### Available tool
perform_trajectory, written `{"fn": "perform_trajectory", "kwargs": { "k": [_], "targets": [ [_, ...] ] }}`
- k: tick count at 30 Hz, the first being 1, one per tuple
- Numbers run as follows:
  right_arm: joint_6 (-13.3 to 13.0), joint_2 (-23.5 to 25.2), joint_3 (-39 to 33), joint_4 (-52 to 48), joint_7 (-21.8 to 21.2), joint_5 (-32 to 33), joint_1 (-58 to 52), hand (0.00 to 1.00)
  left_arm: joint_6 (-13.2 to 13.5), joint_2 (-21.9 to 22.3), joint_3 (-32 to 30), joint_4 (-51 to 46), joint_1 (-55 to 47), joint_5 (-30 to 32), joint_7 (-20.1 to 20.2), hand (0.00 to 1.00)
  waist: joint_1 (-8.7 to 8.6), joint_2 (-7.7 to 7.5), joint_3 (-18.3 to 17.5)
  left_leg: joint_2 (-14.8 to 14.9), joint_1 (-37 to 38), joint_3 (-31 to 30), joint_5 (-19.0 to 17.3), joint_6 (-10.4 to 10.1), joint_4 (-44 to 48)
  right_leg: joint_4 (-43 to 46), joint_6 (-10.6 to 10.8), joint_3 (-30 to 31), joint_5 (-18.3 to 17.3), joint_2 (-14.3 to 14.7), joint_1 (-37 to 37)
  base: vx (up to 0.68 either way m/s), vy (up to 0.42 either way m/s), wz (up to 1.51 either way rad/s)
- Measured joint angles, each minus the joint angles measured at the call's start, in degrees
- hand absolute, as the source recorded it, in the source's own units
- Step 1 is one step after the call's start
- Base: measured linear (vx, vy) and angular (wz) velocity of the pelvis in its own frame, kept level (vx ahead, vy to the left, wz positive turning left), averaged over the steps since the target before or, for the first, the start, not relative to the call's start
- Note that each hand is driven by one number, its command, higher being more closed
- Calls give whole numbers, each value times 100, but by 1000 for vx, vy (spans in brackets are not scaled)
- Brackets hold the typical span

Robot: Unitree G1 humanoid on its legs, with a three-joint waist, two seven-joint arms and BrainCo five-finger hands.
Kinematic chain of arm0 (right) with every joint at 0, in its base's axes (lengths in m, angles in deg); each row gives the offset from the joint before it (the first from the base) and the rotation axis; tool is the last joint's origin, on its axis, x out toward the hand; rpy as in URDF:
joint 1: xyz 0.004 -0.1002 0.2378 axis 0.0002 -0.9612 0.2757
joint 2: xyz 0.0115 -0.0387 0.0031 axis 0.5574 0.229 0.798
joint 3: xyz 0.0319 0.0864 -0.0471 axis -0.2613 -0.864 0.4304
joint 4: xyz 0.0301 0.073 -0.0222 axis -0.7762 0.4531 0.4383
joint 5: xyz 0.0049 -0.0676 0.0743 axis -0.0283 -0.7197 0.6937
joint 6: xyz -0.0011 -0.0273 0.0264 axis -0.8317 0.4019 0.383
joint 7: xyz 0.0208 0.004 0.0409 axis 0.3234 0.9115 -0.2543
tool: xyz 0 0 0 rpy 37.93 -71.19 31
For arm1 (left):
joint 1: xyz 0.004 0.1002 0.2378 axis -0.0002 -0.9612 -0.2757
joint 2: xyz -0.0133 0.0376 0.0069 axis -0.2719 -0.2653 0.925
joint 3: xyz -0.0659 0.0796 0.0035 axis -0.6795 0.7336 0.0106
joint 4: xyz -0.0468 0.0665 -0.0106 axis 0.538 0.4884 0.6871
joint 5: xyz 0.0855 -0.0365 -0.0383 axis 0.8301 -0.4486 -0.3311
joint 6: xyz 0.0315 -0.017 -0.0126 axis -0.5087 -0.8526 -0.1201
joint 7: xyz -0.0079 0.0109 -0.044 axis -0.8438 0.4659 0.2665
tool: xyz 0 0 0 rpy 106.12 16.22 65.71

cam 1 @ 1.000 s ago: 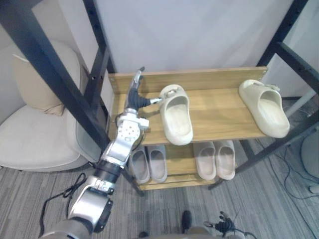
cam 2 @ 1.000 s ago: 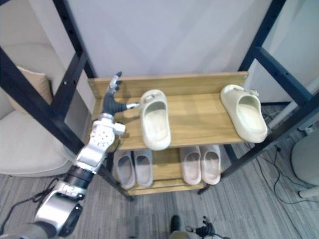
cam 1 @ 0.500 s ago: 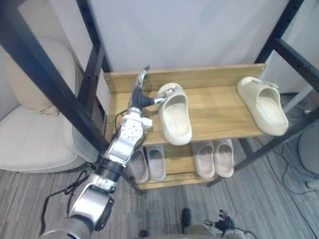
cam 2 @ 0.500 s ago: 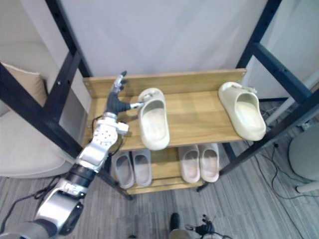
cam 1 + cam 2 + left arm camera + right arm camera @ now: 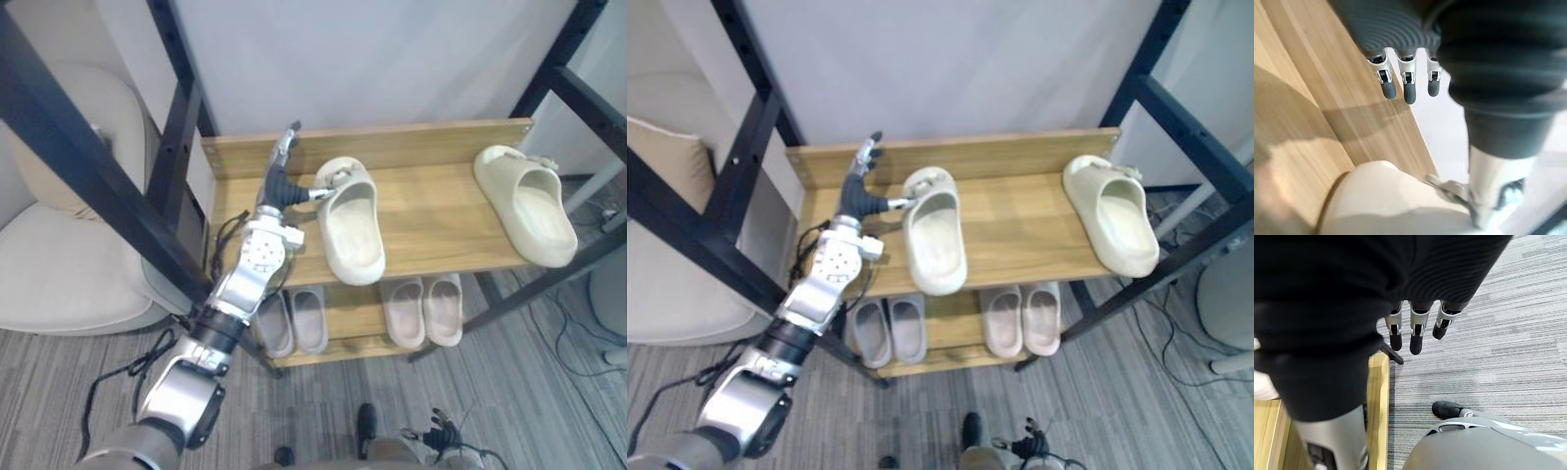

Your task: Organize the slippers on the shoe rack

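Note:
Two cream slippers lie on the wooden top shelf (image 5: 431,211) of the shoe rack. One slipper (image 5: 351,220) is left of the middle, the other slipper (image 5: 527,204) at the right end. My left hand (image 5: 277,186) is over the shelf's left part, open, with straight fingers (image 5: 1409,90) pointing at the back rail. Its thumb (image 5: 1493,186) touches the toe end of the left slipper (image 5: 1391,200). My right hand (image 5: 1418,333) hangs open over the carpet beside the rack's wooden edge (image 5: 1378,396).
On the lower shelf stand a grey pair (image 5: 292,320) and a pinkish pair (image 5: 423,310). Black metal frame bars (image 5: 88,166) cross on the left and another bar (image 5: 578,88) on the right. A beige armchair (image 5: 69,255) stands to the left.
The camera has shifted a little. My left hand has edged slightly to the right, with its thumb still at the left slipper's toe. The slippers have hardly moved.

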Motion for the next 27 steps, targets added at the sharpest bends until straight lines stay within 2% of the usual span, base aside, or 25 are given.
{"fn": "perform_trajectory", "kwargs": {
  "k": [6,9,18,20,23,27],
  "targets": [
    [-1,-4,-4,0,4,1,-2,0,17,355,159,-567,36,-7,9,0,20,15,-9,-54,-81,-43,7,10,101,2,0,-7,1,-58,-10,-9,5,4],
    [-2,-7,-4,2,6,1,-11,0,34,388,311,-829,37,-13,45,0,33,17,-15,-74,-110,-48,9,14,148,2,2,14,5,-80,-12,-52,4,2],
    [-2,-64,-3,2,24,2,-101,0,41,634,751,-934,38,0,253,0,126,98,-143,-57,-251,-102,42,9,185,31,-11,-11,27,-73,-115,-23,-9,2],
    [4,-61,-23,9,31,-1,-89,0,93,623,794,-693,38,17,263,0,121,101,-148,-58,-193,-86,42,9,160,0,-18,-14,34,-54,-80,4,1,-5],
    [4,-53,-32,9,49,0,-83,0,24,562,766,-142,34,70,263,0,99,99,-147,-61,-138,-70,41,10,149,-2,-18,-6,35,-53,-39,-1,1,-2],
    [6,-50,-36,10,48,-1,-67,0,-5,495,455,206,-25,125,251,0,80,92,-138,-47,-55,-36,40,10,83,-3,-16,14,33,-35,-2,-3,-1,-4]
  ]
}}
